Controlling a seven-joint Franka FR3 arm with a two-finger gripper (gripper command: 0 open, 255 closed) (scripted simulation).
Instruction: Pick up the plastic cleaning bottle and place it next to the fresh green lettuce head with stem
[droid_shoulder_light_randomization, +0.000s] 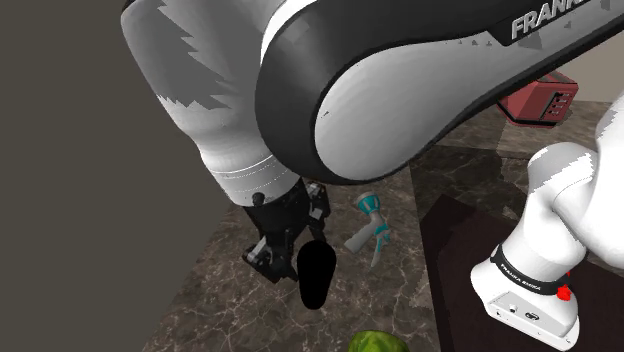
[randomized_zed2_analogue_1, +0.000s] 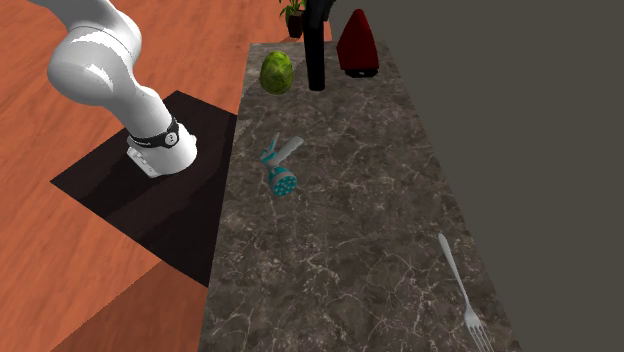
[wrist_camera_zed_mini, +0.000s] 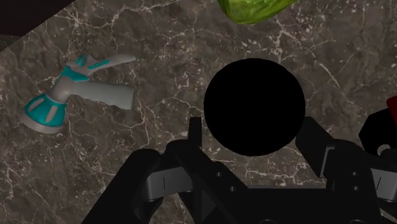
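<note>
The bottle (wrist_camera_zed_mini: 254, 107) is drawn all black, and my gripper (wrist_camera_zed_mini: 251, 130) is shut on it, one finger on each side. In the shoulder view the bottle (droid_shoulder_light_randomization: 315, 275) hangs upright below my gripper (droid_shoulder_light_randomization: 290, 255), over the dark marble counter (droid_shoulder_light_randomization: 230, 310). From the second exterior view the bottle (randomized_zed2_analogue_1: 318, 50) stands upright just to the right of the green lettuce head (randomized_zed2_analogue_1: 277, 72); I cannot tell whether its base touches the counter. The lettuce (droid_shoulder_light_randomization: 377, 343) also peeks in at the shoulder view's lower edge and lies close beyond the bottle in the wrist view (wrist_camera_zed_mini: 254, 7).
A teal and grey spray nozzle (randomized_zed2_analogue_1: 281, 165) lies on the counter (randomized_zed2_analogue_1: 350, 220) between the lettuce and the near end. A dark red object (randomized_zed2_analogue_1: 357, 42) sits beside the bottle, a fork (randomized_zed2_analogue_1: 460, 290) lies near the wall, and the arm's base (randomized_zed2_analogue_1: 160, 145) stands off the counter's edge.
</note>
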